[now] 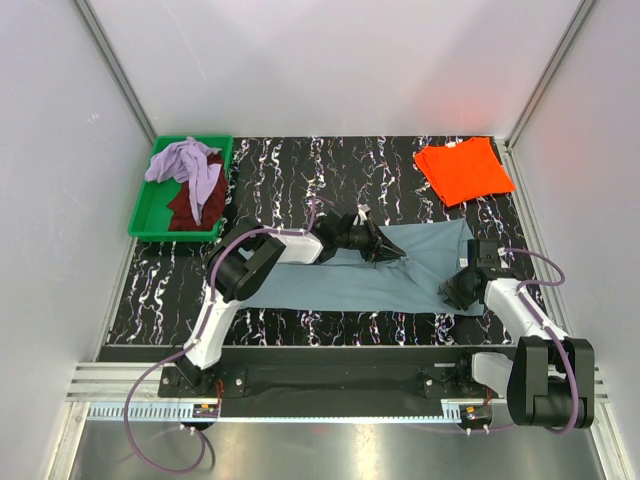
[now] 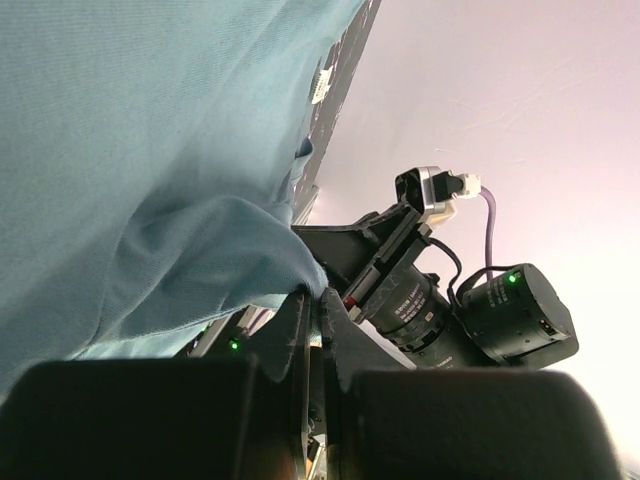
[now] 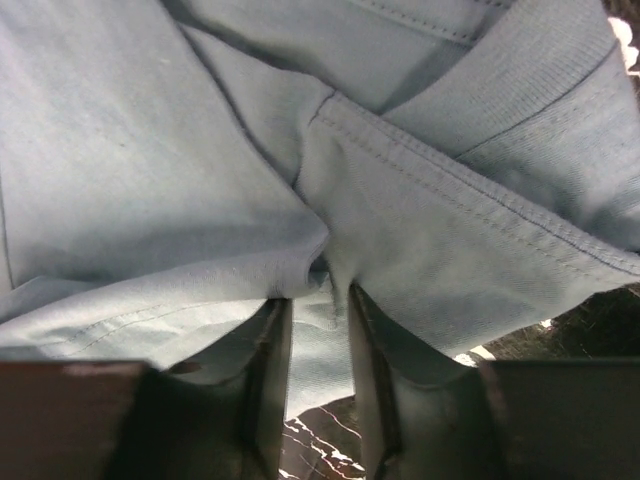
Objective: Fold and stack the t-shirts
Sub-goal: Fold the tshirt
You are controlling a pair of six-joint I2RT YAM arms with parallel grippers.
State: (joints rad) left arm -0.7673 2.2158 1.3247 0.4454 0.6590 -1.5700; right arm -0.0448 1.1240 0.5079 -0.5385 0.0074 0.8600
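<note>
tabletop point(image 1: 300, 170) bears blue-grey t-shirt point(image 1: 340, 288) pinched in left gripper point(image 1: 398, 257), right gripper point(image 1: 456, 291).

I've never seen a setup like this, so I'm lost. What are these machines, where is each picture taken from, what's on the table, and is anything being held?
These are two robot arms bolted at the table's near edge. The overhead picture looks down from above and behind them. The other two pictures come from a camera on each wrist. On the black marbled table lies a spread-out blue-grey t-shirt. A folded orange t-shirt sits in the far right corner. A green tray at the far left holds a lavender t-shirt and a maroon t-shirt. The left fingers and the right fingers each pinch a bunch of the blue-grey t-shirt.
</note>
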